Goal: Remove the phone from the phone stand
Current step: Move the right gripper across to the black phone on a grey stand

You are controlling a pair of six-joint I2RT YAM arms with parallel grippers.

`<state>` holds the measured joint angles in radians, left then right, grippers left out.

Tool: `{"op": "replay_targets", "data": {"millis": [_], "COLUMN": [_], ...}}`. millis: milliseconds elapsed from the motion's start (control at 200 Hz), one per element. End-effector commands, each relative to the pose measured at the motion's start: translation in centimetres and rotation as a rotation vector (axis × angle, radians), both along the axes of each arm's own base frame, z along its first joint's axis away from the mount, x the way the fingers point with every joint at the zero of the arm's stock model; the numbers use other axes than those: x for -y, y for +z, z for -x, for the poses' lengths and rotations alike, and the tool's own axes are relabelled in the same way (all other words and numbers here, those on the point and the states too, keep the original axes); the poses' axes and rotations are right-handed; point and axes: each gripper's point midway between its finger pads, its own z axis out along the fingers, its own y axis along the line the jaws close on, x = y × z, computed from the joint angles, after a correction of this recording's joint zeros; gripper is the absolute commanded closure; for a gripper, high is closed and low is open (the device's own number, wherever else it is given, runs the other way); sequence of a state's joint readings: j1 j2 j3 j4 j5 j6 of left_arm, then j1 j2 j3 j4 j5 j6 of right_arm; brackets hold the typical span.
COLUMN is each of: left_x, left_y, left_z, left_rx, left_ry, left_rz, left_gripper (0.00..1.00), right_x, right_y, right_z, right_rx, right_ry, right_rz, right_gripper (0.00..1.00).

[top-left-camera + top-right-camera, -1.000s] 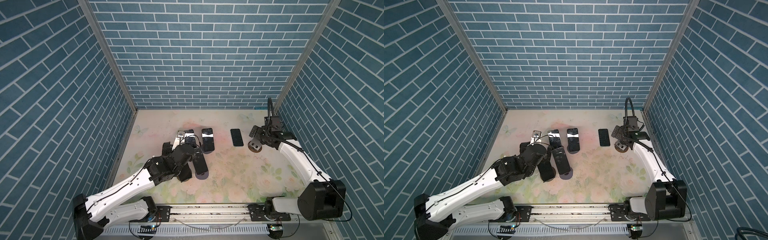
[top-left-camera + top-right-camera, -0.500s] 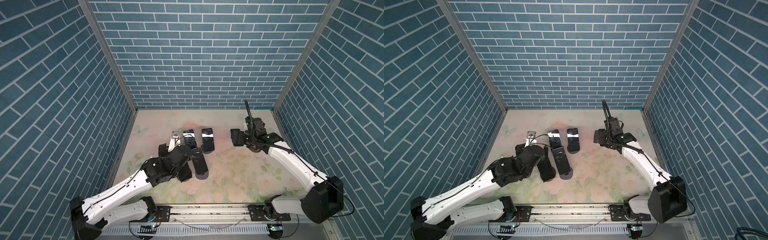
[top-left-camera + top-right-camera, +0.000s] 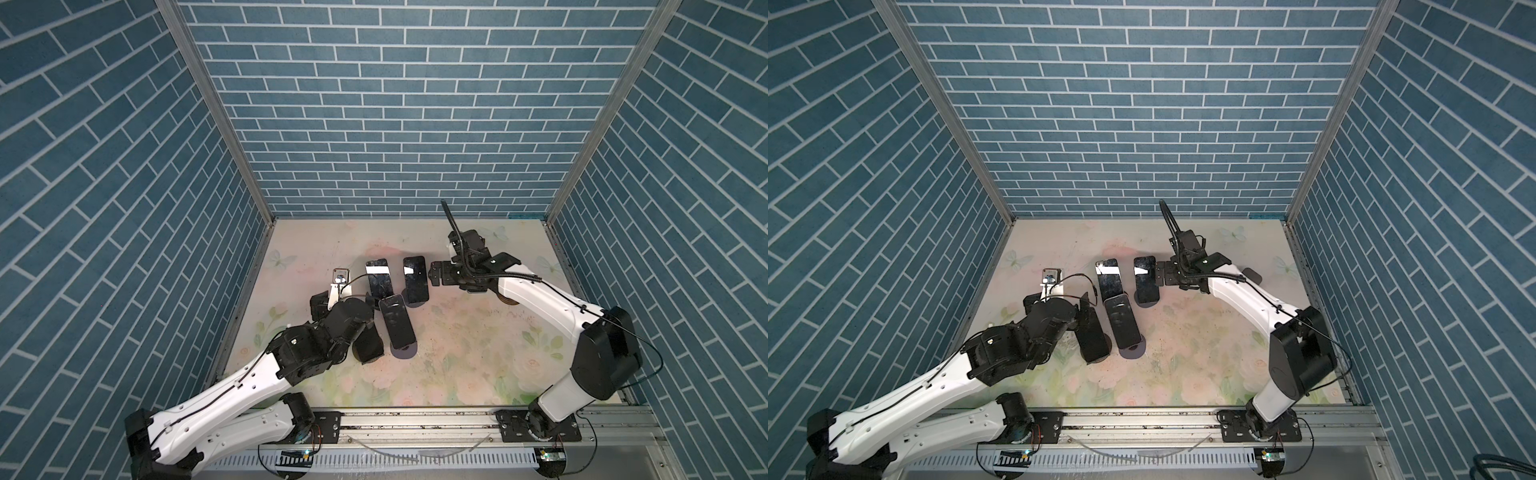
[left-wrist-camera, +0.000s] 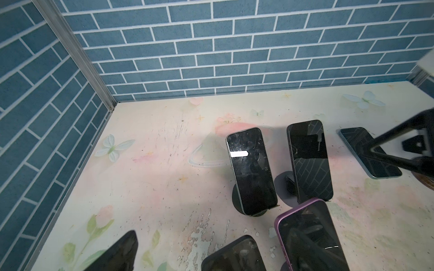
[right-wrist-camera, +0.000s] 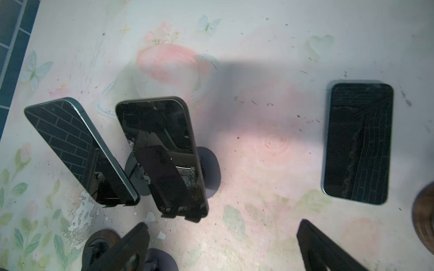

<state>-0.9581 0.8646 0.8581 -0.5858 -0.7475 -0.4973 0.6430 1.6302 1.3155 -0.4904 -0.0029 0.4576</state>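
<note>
Several dark phones lean on round-based stands at mid table. The back pair are a green-edged phone [image 3: 378,278] [image 5: 79,150] and a black phone [image 3: 415,280] [image 5: 162,152] [image 4: 308,162]. In front stand a purple phone [image 3: 397,326] [image 4: 310,237] and a black phone [image 3: 368,340] [image 4: 234,255]. My right gripper [image 3: 435,275] [image 3: 1163,274] [image 5: 223,246] is open and empty, just right of the back black phone. My left gripper [image 3: 343,301] is open behind the front black phone, one finger [image 4: 117,253] showing beside it.
Another phone [image 5: 358,143] [image 4: 368,152] lies flat on the table to the right, under my right arm in both top views. A brown round object [image 3: 509,299] [image 5: 425,223] sits beside it. Blue brick walls close three sides.
My right arm has swung left from the brown object, over the flat phone, to beside the back black phone. My left gripper has shifted slightly left.
</note>
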Motion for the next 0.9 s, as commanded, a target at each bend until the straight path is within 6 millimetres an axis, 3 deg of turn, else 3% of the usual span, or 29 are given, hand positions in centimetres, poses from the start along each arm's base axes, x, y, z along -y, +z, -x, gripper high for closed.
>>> {"op": "replay_targets", "data": {"millis": [0,255,895], "left_x": [0.3,0.0,-1.1], "left_y": [0.0,0.5,0.8], "left_z": [0.3,0.5,0.7], "left_rx": [0.013,0.066,0.098], "left_ry": [-0.042,-0.059,-0.042], "left_rz": [0.012,0.043,0.009], "left_gripper": [0.00,0.00,0.00], "right_x": [-2.8,-6.2,-8.3], "right_y": [1.3,-0.6,-3.4], "right_z": [-1.0,-1.6,-3.6], "right_rx": [0.063,0.073,0.062], "right_ry": [0.067,0.113,0.094], "right_rz": [0.010,0.038,0.104], "right_gripper": [0.01,0.01,0.01]}}
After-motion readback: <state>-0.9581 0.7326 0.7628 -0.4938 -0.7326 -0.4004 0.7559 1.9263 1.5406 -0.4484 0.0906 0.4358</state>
